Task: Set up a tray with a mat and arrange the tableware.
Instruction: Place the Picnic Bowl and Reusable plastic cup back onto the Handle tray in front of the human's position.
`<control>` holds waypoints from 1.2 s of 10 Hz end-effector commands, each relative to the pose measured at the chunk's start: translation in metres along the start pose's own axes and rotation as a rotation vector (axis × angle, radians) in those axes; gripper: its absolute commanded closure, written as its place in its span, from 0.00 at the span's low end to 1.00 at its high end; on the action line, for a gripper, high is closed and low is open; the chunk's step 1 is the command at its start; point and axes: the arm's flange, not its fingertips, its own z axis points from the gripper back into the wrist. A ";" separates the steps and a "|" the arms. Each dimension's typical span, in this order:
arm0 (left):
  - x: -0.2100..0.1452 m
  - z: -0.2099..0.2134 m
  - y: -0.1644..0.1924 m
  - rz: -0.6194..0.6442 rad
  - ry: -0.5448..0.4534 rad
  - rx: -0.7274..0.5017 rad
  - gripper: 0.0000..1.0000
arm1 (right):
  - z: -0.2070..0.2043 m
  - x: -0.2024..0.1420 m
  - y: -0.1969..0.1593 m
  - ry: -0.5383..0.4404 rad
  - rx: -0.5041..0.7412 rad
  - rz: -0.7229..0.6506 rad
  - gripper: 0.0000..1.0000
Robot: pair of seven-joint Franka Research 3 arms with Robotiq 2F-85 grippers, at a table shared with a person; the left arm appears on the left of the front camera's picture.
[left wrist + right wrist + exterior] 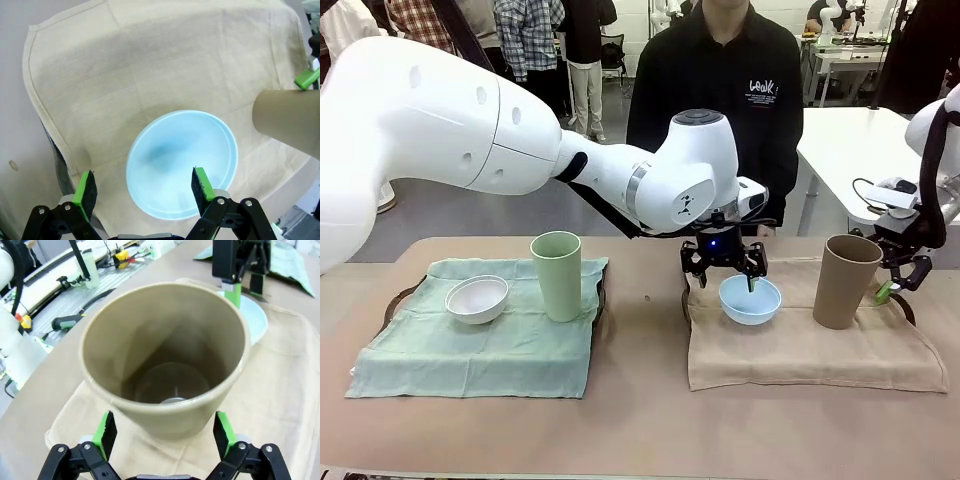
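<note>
The left gripper (142,191) hangs over the light blue bowl (181,164), fingers (202,183) spread wide: one pad sits above the bowl's inside, the other outside its rim, and whether either touches the bowl is hard to judge. The right gripper (166,434) also stands wide open, its pads drawn back beside the tan-brown cup (165,357), well above its base, gripping nothing.

The bowl is shallow, glossy and empty; the cup is tall, upright and empty. Both stand on the beige mat (800,350) at the worktop's (640,420) right.

On the green mat (470,345) at the left stand one white bowl (476,299) and one pale green cup (557,275). That makes two bowls, two cups, two mats. A dark tray rim (603,295) peeps from under the green mat.
</note>
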 end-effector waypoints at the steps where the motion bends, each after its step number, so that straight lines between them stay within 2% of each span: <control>1: -0.006 0.016 0.002 -0.022 -0.013 -0.031 0.02 | 0.013 0.001 0.008 -0.003 -0.034 -0.051 0.00; 2: -0.009 0.026 0.004 -0.015 -0.029 -0.035 0.02 | 0.024 0.001 0.015 -0.006 -0.061 -0.094 0.00; 3: -0.015 0.043 0.007 -0.022 -0.046 -0.032 0.02 | 0.039 0.005 0.023 -0.039 -0.112 -0.221 0.00; 4: -0.026 0.073 0.011 -0.040 -0.074 -0.017 0.02 | 0.055 0.023 0.038 -0.066 -0.190 -0.369 0.00; 5: -0.037 0.105 0.017 -0.056 -0.111 0.004 0.02 | 0.067 0.049 0.052 -0.043 -0.285 -0.488 0.00; 7: -0.066 0.164 0.029 -0.105 -0.173 0.011 0.02 | 0.083 0.111 0.076 -0.004 -0.390 -0.675 0.00; 8: -0.084 0.192 0.041 -0.135 -0.190 0.028 0.02 | 0.078 0.154 0.087 0.081 -0.362 -0.840 0.00; 10: -0.120 0.246 0.071 -0.224 -0.191 0.021 0.02 | 0.051 0.219 0.098 0.306 -0.192 -1.072 0.00; 11: -0.135 0.272 0.090 -0.244 -0.176 0.037 0.02 | 0.038 0.244 0.096 0.399 -0.133 -1.212 0.00; 12: -0.149 0.290 0.105 -0.228 -0.165 0.090 0.02 | 0.033 0.251 0.091 0.494 -0.114 -1.241 0.00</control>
